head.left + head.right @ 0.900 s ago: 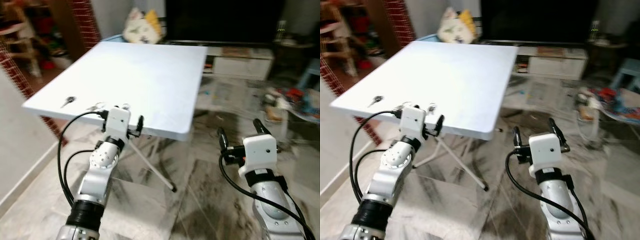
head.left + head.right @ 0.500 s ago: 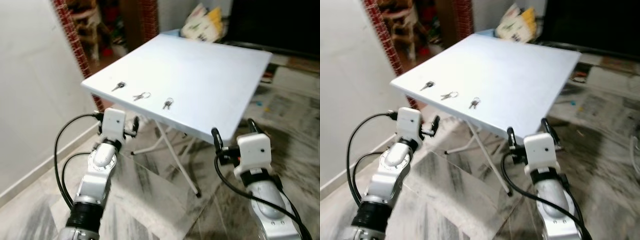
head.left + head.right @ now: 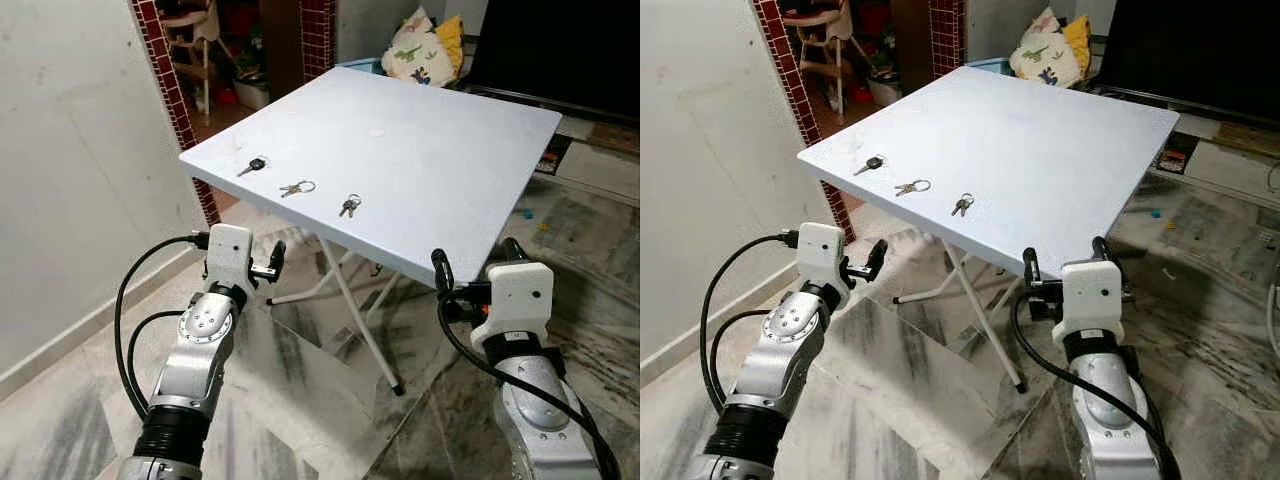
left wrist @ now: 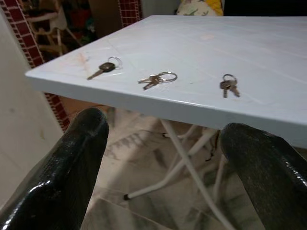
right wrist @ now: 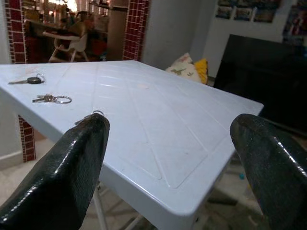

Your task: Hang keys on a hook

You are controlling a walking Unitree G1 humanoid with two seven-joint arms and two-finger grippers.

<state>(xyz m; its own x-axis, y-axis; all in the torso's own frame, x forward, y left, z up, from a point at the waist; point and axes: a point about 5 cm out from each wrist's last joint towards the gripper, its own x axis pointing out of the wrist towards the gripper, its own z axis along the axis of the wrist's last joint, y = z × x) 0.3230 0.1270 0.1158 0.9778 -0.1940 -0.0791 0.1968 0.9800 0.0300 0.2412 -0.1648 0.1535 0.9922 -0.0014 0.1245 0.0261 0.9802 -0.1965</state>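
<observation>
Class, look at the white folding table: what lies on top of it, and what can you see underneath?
On the white folding table lie three key sets. Underneath, crossed white legs stand on marble floor; the tabletop covers their upper joints.

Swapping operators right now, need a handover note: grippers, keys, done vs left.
Left gripper: open, holds nothing, in front of the near edge of the white folding table.
Right gripper: open, holds nothing, in front of the table's near right edge.
Keys: three sets in a row near the table's near left edge: single black-headed key, ringed bunch, small pair. All lie flat, untouched.
Done: robot stands at the table, both grippers raised toward it.
Left: pick up keys, find a hook (none seen in these views), hang them.
</observation>
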